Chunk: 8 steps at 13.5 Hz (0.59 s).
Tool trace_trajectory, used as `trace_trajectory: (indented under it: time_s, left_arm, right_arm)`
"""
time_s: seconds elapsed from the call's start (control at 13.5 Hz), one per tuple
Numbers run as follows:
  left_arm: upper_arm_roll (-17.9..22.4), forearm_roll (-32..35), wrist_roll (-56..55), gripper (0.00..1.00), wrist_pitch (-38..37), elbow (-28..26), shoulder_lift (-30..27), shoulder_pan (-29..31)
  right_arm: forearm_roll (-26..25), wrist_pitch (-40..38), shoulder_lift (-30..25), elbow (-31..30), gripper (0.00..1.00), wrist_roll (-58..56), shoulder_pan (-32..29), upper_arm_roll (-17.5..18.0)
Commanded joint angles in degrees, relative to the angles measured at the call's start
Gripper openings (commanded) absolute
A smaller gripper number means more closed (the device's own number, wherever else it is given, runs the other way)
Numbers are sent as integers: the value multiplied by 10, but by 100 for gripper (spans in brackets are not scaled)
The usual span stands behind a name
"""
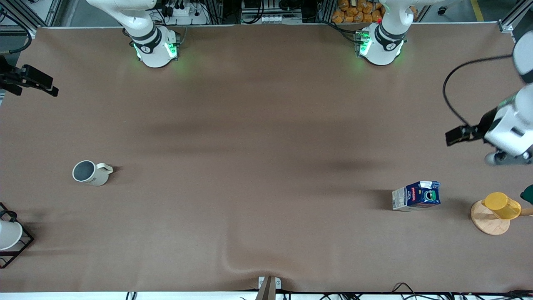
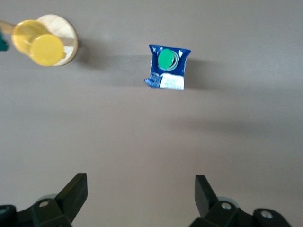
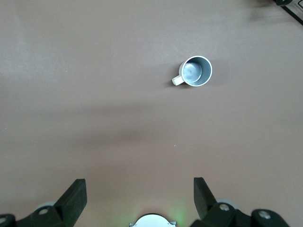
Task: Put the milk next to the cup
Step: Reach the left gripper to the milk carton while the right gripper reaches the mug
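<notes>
I'm seeing the milk (image 1: 416,196) standing toward the left arm's end of the table, beside the yellow cup (image 1: 502,206), well apart from the cup (image 1: 90,173). I'm holding the left gripper (image 2: 141,198) released, high over bare table; the right gripper (image 3: 140,198) is likewise spread wide, waiting.

We see the white cup (image 1: 8,234) in its black wire rack (image 1: 18,246) cut off at the desk's (image 1: 266,125) right-arm end, and the milk's (image 1: 416,196) label print too small to read.
</notes>
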Motion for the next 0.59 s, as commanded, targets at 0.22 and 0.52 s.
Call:
trace_trajectory:
  time_s: [0.22, 0.52]
  left_arm:
    - [1, -8, 5, 100, 117, 15, 107, 24]
    - [1, -10, 0, 100, 147, 24, 156, 22]
  right_arm:
    - [-8, 12, 12, -14, 100, -9, 0, 5]
    - [-10, 58, 101, -13, 100, -10, -11, 3]
